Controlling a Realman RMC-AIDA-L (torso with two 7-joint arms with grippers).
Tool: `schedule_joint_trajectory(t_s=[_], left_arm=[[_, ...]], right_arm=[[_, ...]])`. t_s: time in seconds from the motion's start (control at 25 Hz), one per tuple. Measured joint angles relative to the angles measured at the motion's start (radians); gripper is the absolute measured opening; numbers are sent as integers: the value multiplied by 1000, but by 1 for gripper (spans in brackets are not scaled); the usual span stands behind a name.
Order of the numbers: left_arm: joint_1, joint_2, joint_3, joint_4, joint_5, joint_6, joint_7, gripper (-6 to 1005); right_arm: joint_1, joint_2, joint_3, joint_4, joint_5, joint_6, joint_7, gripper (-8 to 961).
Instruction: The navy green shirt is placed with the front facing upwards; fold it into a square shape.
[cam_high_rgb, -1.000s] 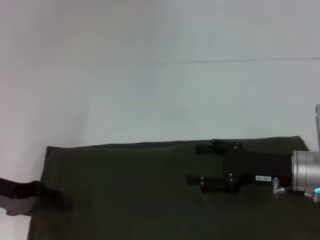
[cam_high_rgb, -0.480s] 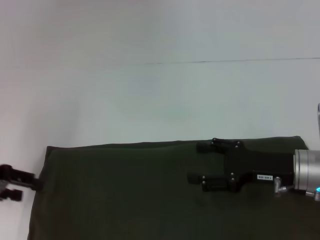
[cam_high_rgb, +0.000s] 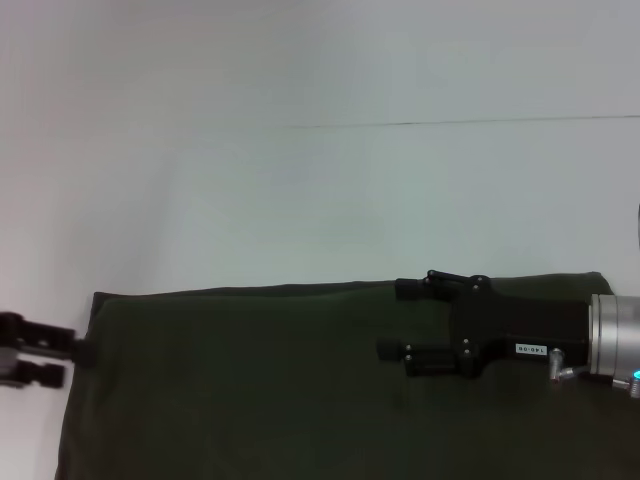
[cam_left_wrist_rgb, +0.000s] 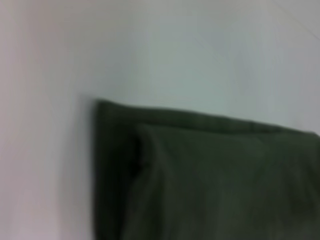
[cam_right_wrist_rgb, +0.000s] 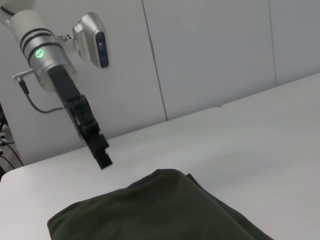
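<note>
Navy green shirt (cam_high_rgb: 300, 390) lower frame on counter (cam_high_rgb: 300, 190), folded, layered, near square; little apparently left. Right claw (cam_high_rgb: 397, 320) released above shirt; left claw (cam_high_rgb: 75, 357) at left edge, grip indeterminate.

Right hand (cam_high_rgb: 388, 320) open, horizontal; left hand (cam_high_rgb: 70, 362) low, far left

Lab (bare white table (cam_high_rgb: 300, 200), panelled wall (cam_right_wrist_rgb: 210, 55))

White table (cam_high_rgb: 300, 190), thin seam line across far part. Folded navy green shirt (cam_high_rgb: 300, 390) lies flat on its near side, plain side up.
</note>
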Motion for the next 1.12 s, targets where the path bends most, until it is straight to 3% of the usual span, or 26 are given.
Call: schedule_joint_trajectory(t_s=[0.28, 0.56, 1.12], left_arm=[[0, -9, 77, -132, 6, -112, 18, 704], [3, -24, 97, -153, 7, -139, 23, 704], [8, -26, 100, -151, 23, -185, 19, 704]], right_arm=[[0, 0, 0, 0, 0, 2, 0, 907], [0, 0, 0, 0, 0, 2, 0, 907], [-3, 0, -1, 0, 0, 0, 0, 907]])
